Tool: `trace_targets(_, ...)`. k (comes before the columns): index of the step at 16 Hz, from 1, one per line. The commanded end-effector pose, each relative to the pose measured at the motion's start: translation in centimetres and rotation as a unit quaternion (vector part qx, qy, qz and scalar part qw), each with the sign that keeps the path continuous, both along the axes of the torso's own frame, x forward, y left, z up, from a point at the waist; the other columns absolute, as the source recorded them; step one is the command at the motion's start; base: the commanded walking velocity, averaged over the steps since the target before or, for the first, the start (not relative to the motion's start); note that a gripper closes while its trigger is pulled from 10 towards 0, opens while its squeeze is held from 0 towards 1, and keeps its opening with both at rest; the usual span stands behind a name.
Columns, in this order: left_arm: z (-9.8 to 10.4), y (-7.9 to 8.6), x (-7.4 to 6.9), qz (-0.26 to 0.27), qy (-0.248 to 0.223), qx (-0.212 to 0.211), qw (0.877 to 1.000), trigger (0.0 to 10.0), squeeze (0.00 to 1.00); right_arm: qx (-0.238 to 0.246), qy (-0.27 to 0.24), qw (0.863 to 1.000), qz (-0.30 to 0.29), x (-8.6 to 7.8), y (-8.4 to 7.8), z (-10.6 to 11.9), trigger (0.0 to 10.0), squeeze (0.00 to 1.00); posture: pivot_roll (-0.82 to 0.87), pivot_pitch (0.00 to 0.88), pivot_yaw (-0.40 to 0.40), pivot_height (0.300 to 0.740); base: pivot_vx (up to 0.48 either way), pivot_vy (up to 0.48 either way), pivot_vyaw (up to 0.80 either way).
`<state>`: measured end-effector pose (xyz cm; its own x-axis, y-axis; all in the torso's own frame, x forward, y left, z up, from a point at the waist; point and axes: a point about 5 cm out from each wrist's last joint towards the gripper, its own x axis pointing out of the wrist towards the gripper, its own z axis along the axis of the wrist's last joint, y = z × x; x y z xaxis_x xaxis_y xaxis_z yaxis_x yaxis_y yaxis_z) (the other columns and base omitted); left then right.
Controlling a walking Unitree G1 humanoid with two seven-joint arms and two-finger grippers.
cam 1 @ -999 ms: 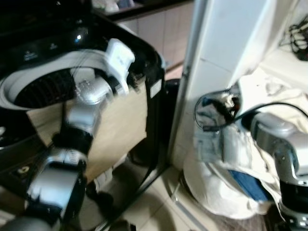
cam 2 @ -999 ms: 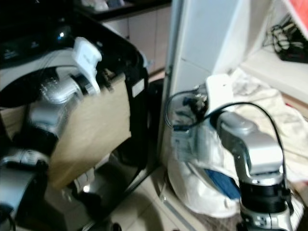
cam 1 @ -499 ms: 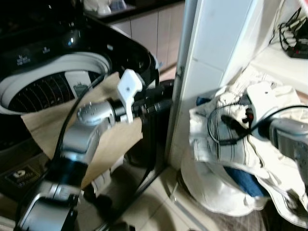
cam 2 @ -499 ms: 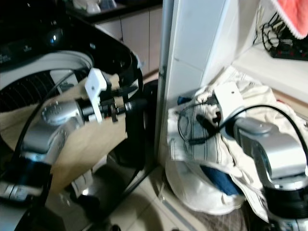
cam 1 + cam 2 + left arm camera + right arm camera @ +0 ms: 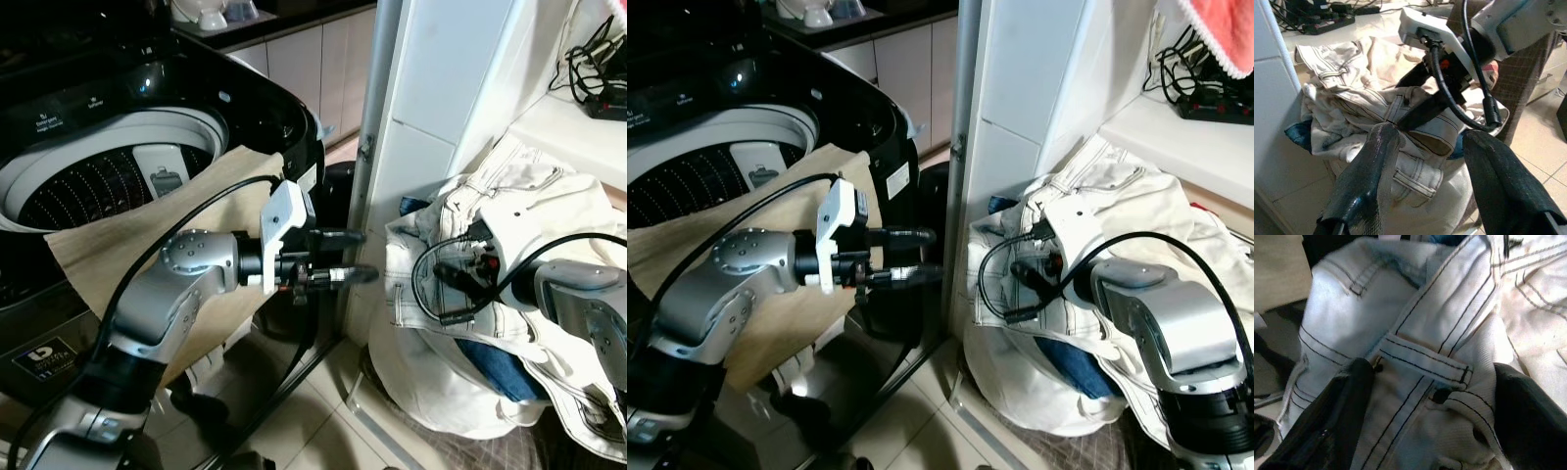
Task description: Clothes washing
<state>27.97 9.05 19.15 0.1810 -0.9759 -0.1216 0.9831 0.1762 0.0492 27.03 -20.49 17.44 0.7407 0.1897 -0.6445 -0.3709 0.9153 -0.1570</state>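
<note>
Off-white jeans lie crumpled on top of a clothes pile in a white bag right of a white pillar. My right gripper is open and pressed onto their waistband; in the right wrist view its fingers straddle a belt loop of the jeans. My left gripper is open and empty, held level in front of the washer's corner and pointing at the pile. The left wrist view looks between its fingers at the jeans and the right gripper. The black top-loading washer stands open on the left.
A beige cloth hangs over the washer's front rim. A blue garment sits low in the bag. The white pillar stands between washer and pile. A power strip with cables lies on the shelf behind, and a red towel hangs above.
My left arm has swung from the washer's rim down and right toward the pile. My right gripper has sunk with the jeans onto the pile. The camera has shifted too.
</note>
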Motion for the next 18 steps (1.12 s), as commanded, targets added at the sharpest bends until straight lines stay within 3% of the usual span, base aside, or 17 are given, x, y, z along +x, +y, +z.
trace_targets(1,-0.11,-0.03,-0.34,-0.004,0.004,0.009,1.0,10.0,0.0,-0.009,0.012,1.0,-0.005,-0.13,-0.46,-0.41,0.0,0.0,-0.1,0.0,0.035,0.74,0.0,0.0,0.0)
trace_targets(10,0.11,-0.05,-0.54,-0.005,0.01,0.011,1.0,10.0,0.0,-0.013,0.011,1.0,-0.005,-0.03,-0.78,-0.25,0.0,0.0,-0.1,0.0,0.032,0.74,0.0,0.0,0.0)
trace_targets(18,-0.02,-0.62,-0.73,-0.003,0.011,0.013,1.0,10.0,0.0,0.017,0.005,1.0,-0.004,0.0,-0.52,-0.18,0.0,0.0,-0.1,0.0,0.033,0.74,0.0,0.0,0.0)
